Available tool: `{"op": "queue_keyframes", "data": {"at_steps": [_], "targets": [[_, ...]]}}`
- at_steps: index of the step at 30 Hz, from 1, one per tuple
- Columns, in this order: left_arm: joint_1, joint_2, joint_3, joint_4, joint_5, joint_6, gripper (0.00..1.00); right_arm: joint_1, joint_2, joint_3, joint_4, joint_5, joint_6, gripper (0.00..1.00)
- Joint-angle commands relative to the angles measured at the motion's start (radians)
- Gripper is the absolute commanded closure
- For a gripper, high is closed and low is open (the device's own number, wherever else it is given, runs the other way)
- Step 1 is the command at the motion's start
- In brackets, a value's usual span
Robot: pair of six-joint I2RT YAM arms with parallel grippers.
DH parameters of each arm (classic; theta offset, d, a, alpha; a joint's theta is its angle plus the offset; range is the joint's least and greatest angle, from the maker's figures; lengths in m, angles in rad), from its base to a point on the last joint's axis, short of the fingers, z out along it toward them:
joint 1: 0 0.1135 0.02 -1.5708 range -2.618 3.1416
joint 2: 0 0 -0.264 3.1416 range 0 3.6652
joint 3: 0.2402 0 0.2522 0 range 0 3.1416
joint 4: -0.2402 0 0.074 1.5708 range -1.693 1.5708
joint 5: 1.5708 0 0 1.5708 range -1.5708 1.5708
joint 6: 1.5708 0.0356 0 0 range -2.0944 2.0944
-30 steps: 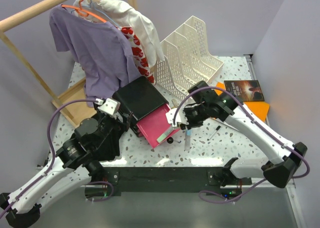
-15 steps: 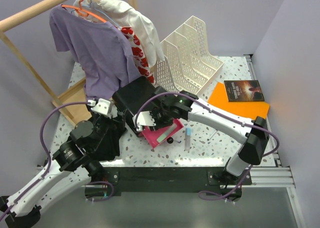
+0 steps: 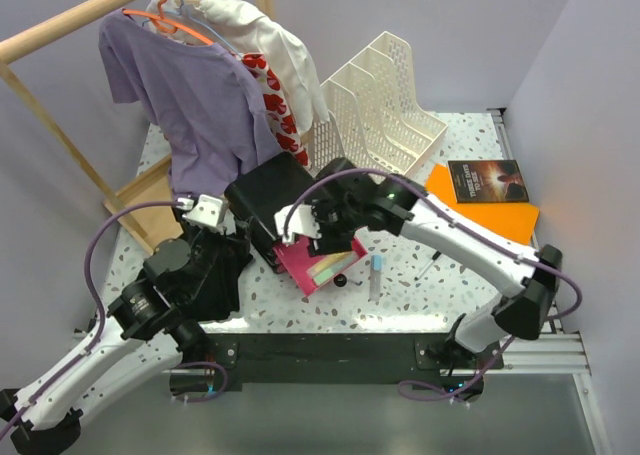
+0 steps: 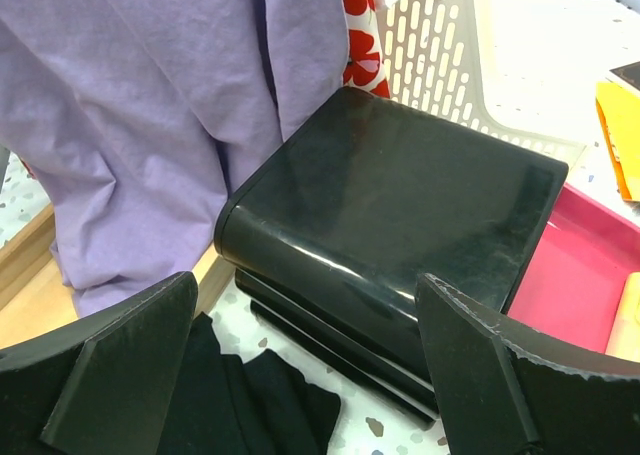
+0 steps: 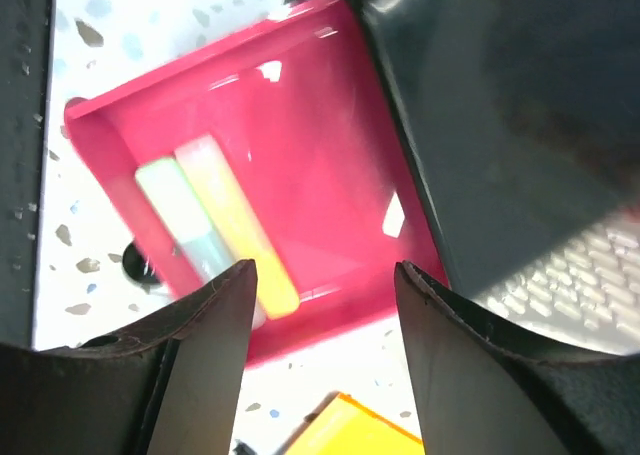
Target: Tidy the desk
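The desk [image 3: 460, 135] is white with dark speckles. On it a black drawer box [image 3: 275, 197] has its pink drawer [image 3: 305, 265] pulled out. A green highlighter [image 5: 185, 220] and a yellow highlighter [image 5: 235, 225] lie side by side in the drawer [image 5: 320, 145]. My right gripper [image 5: 322, 270] hangs open just above the drawer's side wall, nothing between its fingers; from above, the right gripper [image 3: 318, 243] is over the drawer. My left gripper [image 4: 305, 285] stands wide open facing the black box [image 4: 400, 205], holding nothing, high at the box's left, the left gripper [image 3: 232, 243].
A pale blue marker [image 3: 376, 273], a thin black pen [image 3: 430, 267] and a small black round thing [image 3: 342, 280] lie right of the drawer. An orange folder [image 3: 505, 215] carries a dark book [image 3: 487, 180]. White file rack [image 3: 385, 115] behind; purple shirt [image 3: 195, 105] on the wooden rack; black cloth [image 4: 250, 405] below the left gripper.
My right arm has swung left from beside the drawer to over it and its jaws have opened. A yellow highlighter now lies next to the green one. The left arm has barely moved.
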Motion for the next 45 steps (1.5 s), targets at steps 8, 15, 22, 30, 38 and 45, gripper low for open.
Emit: {"op": "queue_keyframes", "data": {"at_steps": [8, 15, 22, 30, 38, 45], "targets": [[0.013, 0.020, 0.009, 0.017, 0.007, 0.005, 0.05, -0.382, -0.379, -0.396, 0.280, -0.064, 0.455, 0.11], [0.014, 0.021, 0.011, 0.017, 0.017, 0.003, 0.05, -0.510, -0.388, -0.591, 0.400, 0.175, 0.840, 0.01], [0.016, 0.021, 0.011, 0.012, 0.022, 0.002, 0.05, -0.550, -0.189, -0.593, 0.354, 0.075, 1.033, 0.04], [0.016, 0.018, 0.012, 0.011, 0.021, 0.000, 0.05, -0.534, -0.006, -0.571, 0.314, 0.061, 1.148, 0.04], [0.017, 0.023, 0.014, 0.008, 0.025, 0.002, 0.04, -0.425, 0.064, -0.567, 0.313, 0.110, 1.159, 0.04], [0.017, 0.024, 0.014, 0.006, 0.033, 0.005, 0.04, -0.405, 0.147, -0.564, 0.293, 0.202, 1.165, 0.08]]}}
